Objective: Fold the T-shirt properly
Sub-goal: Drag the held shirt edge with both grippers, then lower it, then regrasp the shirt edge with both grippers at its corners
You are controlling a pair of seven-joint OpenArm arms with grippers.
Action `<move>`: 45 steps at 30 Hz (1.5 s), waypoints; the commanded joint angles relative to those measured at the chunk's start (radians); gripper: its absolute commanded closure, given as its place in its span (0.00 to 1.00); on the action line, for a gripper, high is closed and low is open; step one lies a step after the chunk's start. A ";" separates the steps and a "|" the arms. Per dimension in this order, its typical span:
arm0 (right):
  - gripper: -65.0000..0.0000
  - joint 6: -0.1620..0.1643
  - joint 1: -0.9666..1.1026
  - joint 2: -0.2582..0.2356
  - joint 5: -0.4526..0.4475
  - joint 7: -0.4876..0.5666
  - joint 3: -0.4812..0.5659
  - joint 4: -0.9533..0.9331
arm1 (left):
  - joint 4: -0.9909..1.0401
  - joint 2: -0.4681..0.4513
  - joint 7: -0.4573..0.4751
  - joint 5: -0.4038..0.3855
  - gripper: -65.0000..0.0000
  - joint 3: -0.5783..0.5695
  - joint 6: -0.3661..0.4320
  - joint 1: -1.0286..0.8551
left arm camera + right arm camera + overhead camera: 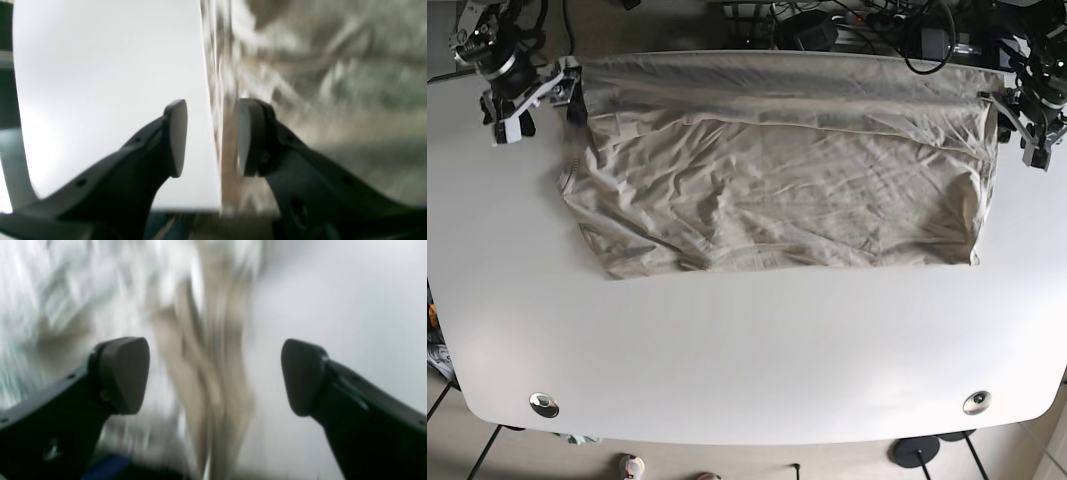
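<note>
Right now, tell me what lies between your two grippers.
Base view: the T-shirt spans the table from the right gripper to the left gripper.

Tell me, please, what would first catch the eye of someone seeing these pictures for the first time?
The big beige T-shirt would: wrinkled, partly folded, it spreads across the far half of the white table. Next come the two arms at its far corners, the right tool on the base view's left and the left tool on its right. Both wrist views are blurred, yet show the jaws open over the shirt's edge.
</note>
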State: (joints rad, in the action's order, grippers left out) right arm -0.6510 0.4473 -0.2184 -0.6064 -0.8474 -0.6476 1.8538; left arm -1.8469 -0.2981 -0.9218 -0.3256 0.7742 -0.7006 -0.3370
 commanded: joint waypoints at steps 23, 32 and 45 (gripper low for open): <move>0.08 0.053 -0.852 -0.120 0.159 0.261 0.478 -0.969 | -0.003 0.026 0.025 -0.010 0.64 -0.083 0.002 0.241; 0.25 0.053 -0.810 -0.069 0.162 0.282 0.484 -0.972 | 0.031 0.023 0.025 -0.010 0.64 -0.078 0.002 0.247; 0.96 0.063 -0.815 -0.071 0.164 0.285 0.484 -0.975 | 0.342 -0.042 0.025 -0.010 0.42 -0.117 0.174 0.471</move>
State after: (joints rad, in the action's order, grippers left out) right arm -0.5911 -0.3477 -0.2768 -0.4488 -0.5533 -0.1635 0.8684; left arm -1.4639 -0.3183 -0.9195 -0.3275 0.6434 -0.4889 0.1341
